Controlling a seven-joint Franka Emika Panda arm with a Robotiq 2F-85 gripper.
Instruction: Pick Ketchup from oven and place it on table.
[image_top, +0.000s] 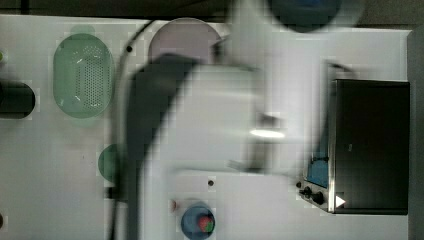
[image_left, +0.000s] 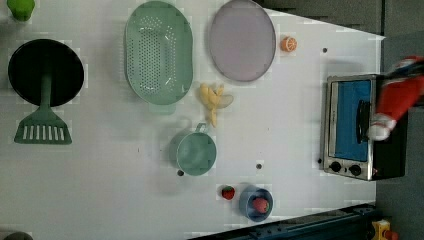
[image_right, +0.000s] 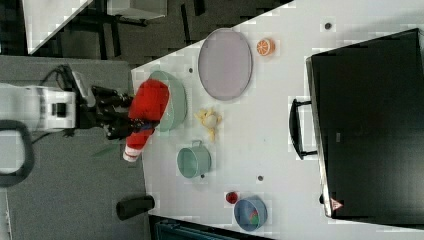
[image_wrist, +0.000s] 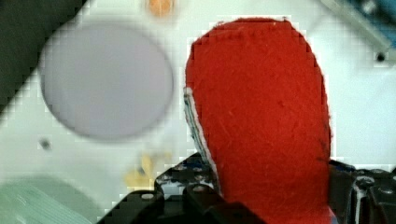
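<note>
- I see the Ketchup (image_right: 147, 107) as a slim red felt bottle with a white cap; in the wrist view a white label edge runs down its side.
- The gripper (image_right: 122, 117) has its fingers part-way open and clamped on the bottle's body — it is held in the air, clear of the table (image_left: 280, 125).
- In the left view the bottle hangs over the oven (image_left: 350, 125), cap pointing to the left view's lower left.
- The oven is a boxy black case with a silver-framed front, blue-tinted glass, a black handle and small knobs.
- Round pale-purple plate (image_left: 242, 40), perforated green colander (image_left: 159, 52), green cup (image_left: 196, 152) — all smooth plastic shapes on flat white.
- In the top view the blurred arm (image_top: 200, 120) covers the table's middle; I can't make out the bottle there.
</note>
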